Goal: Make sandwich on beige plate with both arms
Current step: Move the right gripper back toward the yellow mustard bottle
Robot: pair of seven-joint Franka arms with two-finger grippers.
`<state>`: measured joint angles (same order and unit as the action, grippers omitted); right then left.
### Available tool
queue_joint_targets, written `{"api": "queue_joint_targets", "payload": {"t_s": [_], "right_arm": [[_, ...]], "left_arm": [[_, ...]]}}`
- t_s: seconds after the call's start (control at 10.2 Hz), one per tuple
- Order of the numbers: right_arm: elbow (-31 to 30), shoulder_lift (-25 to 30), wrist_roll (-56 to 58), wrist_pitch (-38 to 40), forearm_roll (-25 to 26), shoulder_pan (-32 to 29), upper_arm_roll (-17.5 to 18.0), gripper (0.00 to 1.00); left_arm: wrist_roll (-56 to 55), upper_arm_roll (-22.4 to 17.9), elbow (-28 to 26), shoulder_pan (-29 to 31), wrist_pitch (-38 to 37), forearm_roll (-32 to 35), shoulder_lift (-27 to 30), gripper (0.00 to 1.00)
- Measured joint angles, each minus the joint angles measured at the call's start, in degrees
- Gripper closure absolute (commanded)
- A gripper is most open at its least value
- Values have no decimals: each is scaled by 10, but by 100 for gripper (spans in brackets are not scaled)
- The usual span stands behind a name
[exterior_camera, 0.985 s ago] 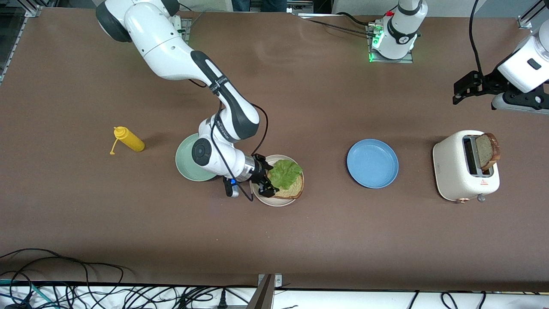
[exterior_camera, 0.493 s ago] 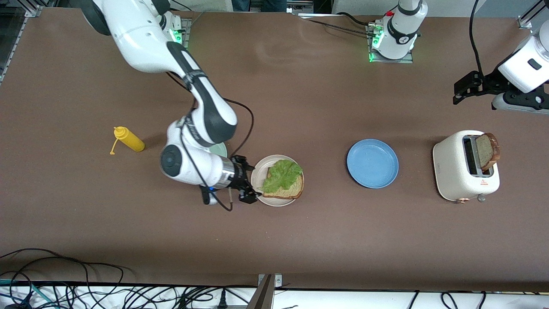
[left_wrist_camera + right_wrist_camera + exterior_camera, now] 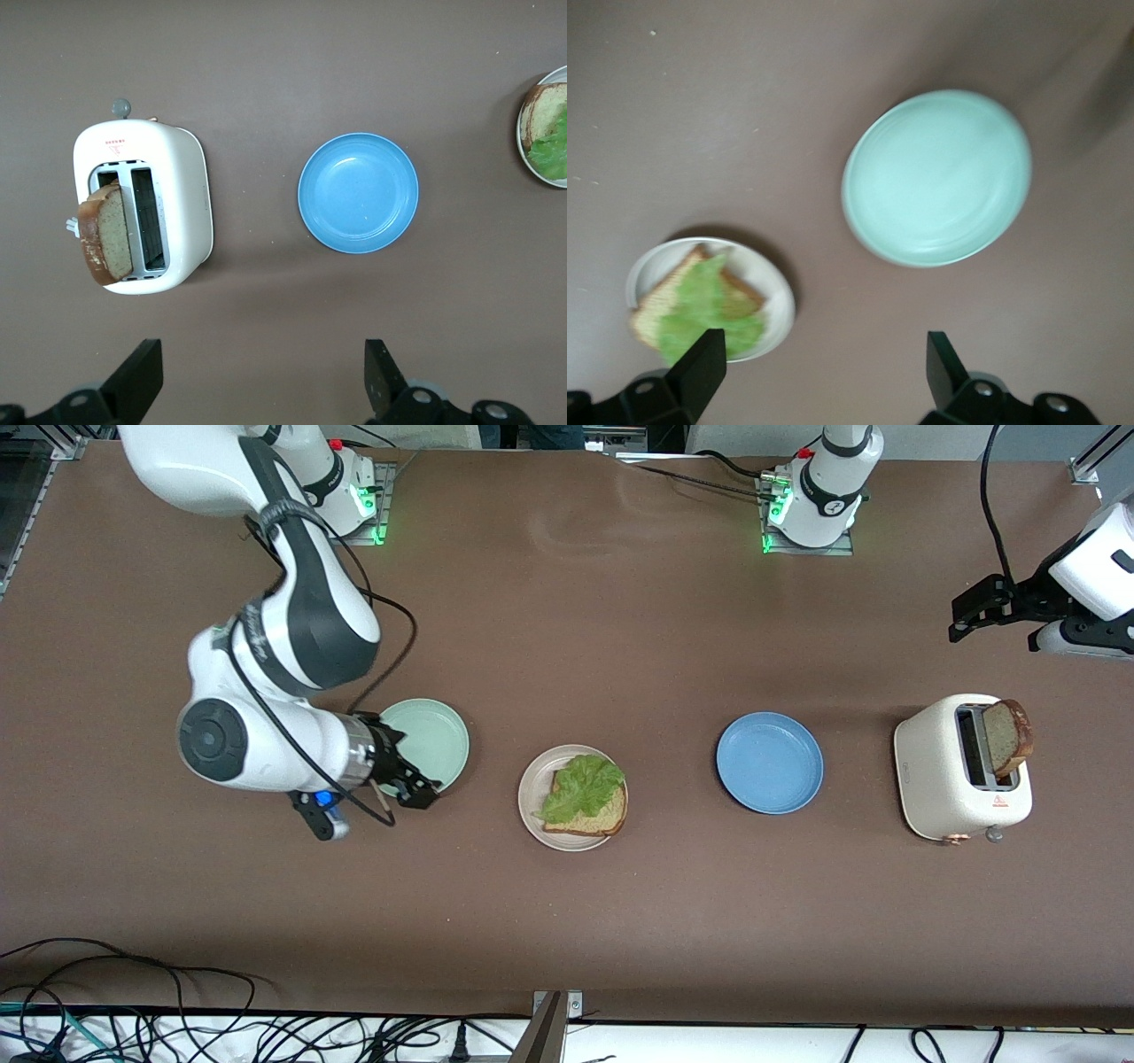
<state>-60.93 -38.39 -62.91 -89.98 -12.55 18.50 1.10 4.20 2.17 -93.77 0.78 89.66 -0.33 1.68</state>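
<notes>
From the front, my right gripper (image 3: 409,784) hangs wide open and empty over the green plate's (image 3: 443,731) near rim, while the beige plate (image 3: 532,797) holds bread (image 3: 602,819) and lettuce (image 3: 585,781). My left gripper (image 3: 970,611), open and empty, waits above the toaster (image 3: 939,779). In the left wrist view, the slice (image 3: 102,235) stands at nine o'clock from the blue plate (image 3: 358,193); I should descend squarely and pinch its faces. In the right wrist view, I'd keep clear.

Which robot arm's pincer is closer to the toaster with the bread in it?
The left. The left pincer hangs open above the table near the toaster, at the left arm's end. The right pincer is open over the mint-green plate, toward the right arm's end.
</notes>
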Motion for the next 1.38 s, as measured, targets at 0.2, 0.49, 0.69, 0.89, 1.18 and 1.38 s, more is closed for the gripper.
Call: {"api": "queue_joint_targets", "payload": {"t_s": [0.2, 0.49, 0.69, 0.89, 1.18, 1.38], "right_arm": [[0, 29, 135, 58, 32, -2, -41, 0], [-16, 74, 410, 83, 75, -7, -126, 0], [-39, 100, 570, 83, 78, -9, -182, 0], [-108, 131, 647, 42, 83, -11, -206, 0], [-346, 245, 709, -146, 108, -10, -207, 0], [-493, 313, 809, -261, 113, -9, -219, 0]], "left_arm": [[0, 0, 0, 0, 0, 0, 0, 0], [0, 0, 0, 0, -3, 0, 0, 0], [0, 0, 0, 0, -4, 0, 0, 0], [0, 0, 0, 0, -8, 0, 0, 0], [0, 1, 0, 0, -10, 0, 0, 0], [0, 1, 0, 0, -10, 0, 0, 0]]}}
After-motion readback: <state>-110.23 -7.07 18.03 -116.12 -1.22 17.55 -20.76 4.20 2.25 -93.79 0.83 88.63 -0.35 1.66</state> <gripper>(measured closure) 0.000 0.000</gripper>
